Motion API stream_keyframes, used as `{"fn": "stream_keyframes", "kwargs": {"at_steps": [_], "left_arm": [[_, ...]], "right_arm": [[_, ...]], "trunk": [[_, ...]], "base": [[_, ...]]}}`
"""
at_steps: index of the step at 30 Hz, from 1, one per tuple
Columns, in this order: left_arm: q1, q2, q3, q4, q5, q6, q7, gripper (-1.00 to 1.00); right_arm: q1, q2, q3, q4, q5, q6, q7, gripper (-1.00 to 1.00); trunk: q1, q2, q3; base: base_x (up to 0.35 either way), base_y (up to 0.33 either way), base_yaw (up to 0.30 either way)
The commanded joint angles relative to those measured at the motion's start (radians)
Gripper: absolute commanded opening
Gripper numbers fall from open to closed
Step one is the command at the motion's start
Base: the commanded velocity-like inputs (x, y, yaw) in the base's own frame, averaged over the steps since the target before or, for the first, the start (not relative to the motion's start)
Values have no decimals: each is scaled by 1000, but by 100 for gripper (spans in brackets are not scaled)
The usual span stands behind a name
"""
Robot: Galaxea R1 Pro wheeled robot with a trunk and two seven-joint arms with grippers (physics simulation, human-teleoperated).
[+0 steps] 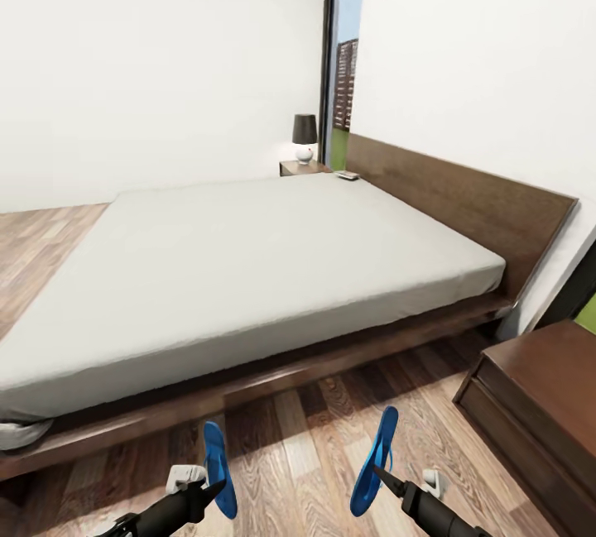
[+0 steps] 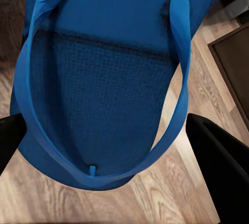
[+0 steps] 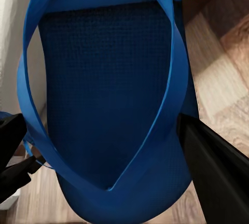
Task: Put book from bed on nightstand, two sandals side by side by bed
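At the left, one blue sandal [image 1: 218,468] is being held up on edge above the wood floor [image 1: 306,438] by the left end effector [image 1: 209,489], whose dark fingers [image 2: 220,156] are being pressed against either side of the sole in the left wrist view. Across the middle, the bed [image 1: 248,272] is being shown with its off-white mattress bare, and a small flat object that may be the book [image 1: 348,176] is lying by the far nightstand [image 1: 300,167] under a lamp [image 1: 304,138]; its exact footing cannot be told. Further right, the second sandal [image 1: 375,461] is being clamped likewise by the right end effector [image 1: 382,475]. A near nightstand [image 1: 546,388] is standing at the far right. The sandal step is judged to be in hand. Next, both sandals are to be lowered flat onto the floor beside the bed frame, parallel and close together, then released.
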Motion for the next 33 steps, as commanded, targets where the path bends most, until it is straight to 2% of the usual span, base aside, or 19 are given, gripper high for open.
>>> {"fn": "stream_keyframes", "kwargs": {"at_steps": [1, 33], "left_arm": [[-1, 0, 8, 1, -11, -6, -1, -100], [-1, 0, 8, 1, -11, -6, -1, -100]], "right_arm": [[0, 0, 1, 1, -3, 0, 3, -100], [0, 0, 1, 0, -3, 0, 3, -100]], "trunk": [[0, 0, -1], [0, 0, -1]], "base": [[0, 0, 213], [0, 0, 216]]}}
